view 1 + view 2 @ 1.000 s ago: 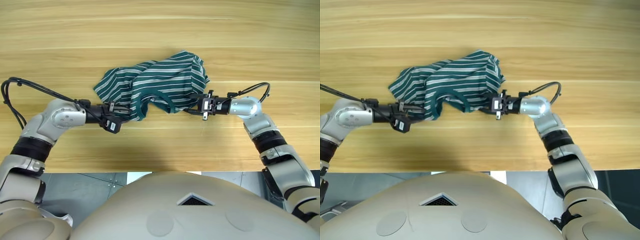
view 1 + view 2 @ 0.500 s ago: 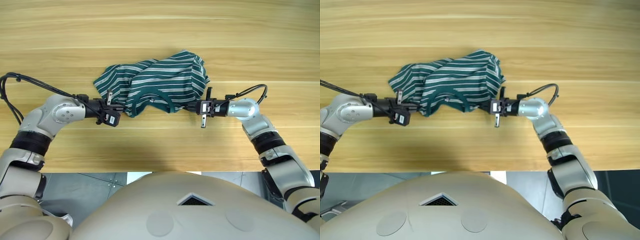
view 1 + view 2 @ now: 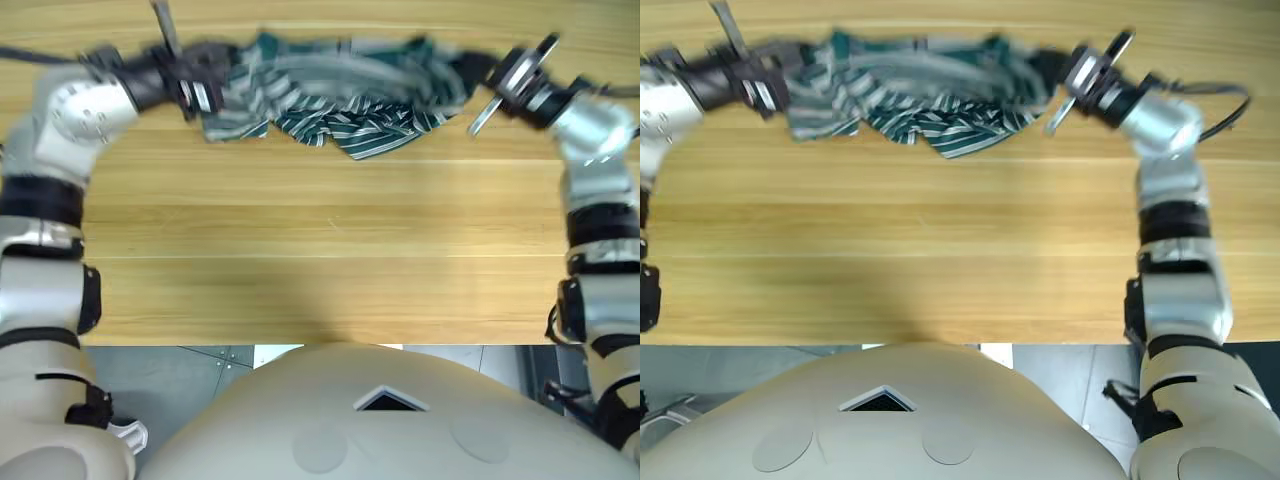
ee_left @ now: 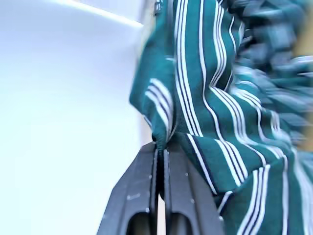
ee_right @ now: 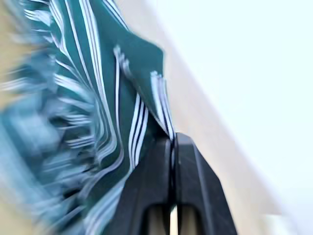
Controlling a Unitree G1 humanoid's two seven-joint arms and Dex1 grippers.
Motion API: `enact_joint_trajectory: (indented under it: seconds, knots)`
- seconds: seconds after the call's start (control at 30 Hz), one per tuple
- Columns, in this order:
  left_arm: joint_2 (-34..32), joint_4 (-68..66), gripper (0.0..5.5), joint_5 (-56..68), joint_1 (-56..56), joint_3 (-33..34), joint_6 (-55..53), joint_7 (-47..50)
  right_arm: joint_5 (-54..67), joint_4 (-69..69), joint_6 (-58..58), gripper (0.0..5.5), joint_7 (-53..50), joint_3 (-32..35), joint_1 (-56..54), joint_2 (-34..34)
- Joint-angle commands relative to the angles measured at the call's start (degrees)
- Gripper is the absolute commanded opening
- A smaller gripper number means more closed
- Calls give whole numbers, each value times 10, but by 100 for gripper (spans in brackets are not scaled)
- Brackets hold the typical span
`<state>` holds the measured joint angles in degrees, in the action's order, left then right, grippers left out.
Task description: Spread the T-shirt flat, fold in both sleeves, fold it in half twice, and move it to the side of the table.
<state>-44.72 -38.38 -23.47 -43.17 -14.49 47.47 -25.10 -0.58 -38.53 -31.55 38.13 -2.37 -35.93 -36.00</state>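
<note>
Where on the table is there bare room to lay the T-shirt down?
The table is bare between both arms, from the T-shirt to the near edge. Crowded: the far strip, where the left gripper and right gripper hold it stretched.

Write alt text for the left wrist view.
The left gripper is shut on a fold of the green, white-striped T-shirt, its two black fingers pressed together over the cloth. The rest of the shirt bunches away beyond the pinch.
</note>
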Motion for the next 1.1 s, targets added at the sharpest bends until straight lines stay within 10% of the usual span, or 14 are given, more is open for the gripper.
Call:
enact_joint_trajectory:
  seconds: [0.03,0.13,0.27,0.5,0.8,0.9,1.1]
  knots:
    - [-18,-30,0,39,-173,68,21,41,58,54,26,7,-19,90,-117,-75]
    - [-48,36,0,153,-143,74,52,-49,129,172,56,7,50,125,-64,-118]
    - [-251,340,0,423,200,34,99,-202,349,418,90,7,239,249,215,-160]
    - [-379,553,0,657,589,249,318,-260,714,672,142,7,538,541,524,-89]
    - [-373,621,0,962,583,339,190,-420,841,699,218,7,544,615,554,-98]
    - [-332,555,0,950,391,257,44,-376,714,626,227,7,505,529,484,-132]
    - [-35,-22,0,396,-135,-80,-161,-478,64,108,189,7,336,46,-37,-98]
